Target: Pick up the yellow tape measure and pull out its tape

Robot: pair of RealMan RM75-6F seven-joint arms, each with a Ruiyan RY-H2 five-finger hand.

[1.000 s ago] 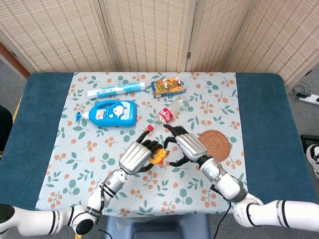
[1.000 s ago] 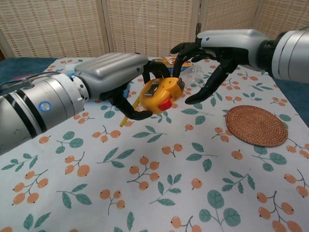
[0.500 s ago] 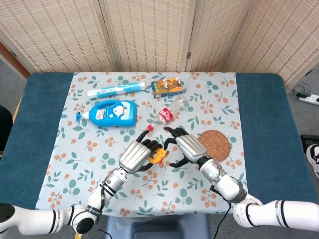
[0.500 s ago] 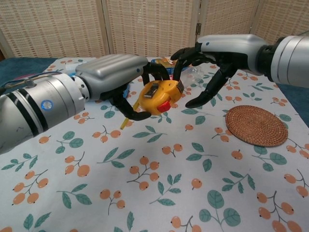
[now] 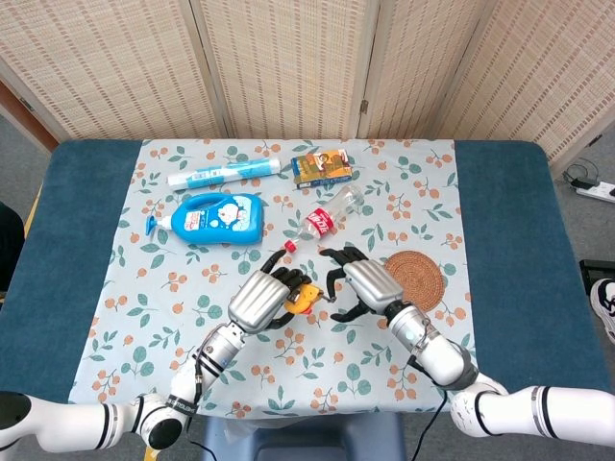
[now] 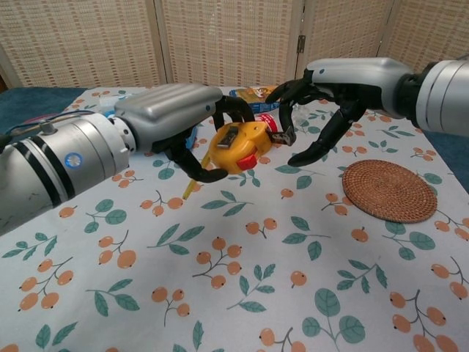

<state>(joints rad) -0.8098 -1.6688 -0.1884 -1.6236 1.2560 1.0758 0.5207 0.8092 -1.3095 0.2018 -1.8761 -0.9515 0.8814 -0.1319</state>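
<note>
The yellow tape measure, with a red button and a dangling yellow strap, is held off the floral cloth in my left hand, whose fingers wrap its case. In the head view the tape measure sits between my left hand and my right hand. My right hand reaches in from the right. Its thumb still stands apart, and a fingertip is by the tape's end at the case's mouth. Hardly any tape shows between case and fingers.
A round wicker coaster lies just right of my right hand. Behind the hands lie a clear plastic bottle with a red cap, a blue detergent bottle, a blue-white tube and an orange snack box.
My right hand's fingertips have closed in on the tape's end and shifted slightly right. The case has tilted in my left hand, which has kept its place.
</note>
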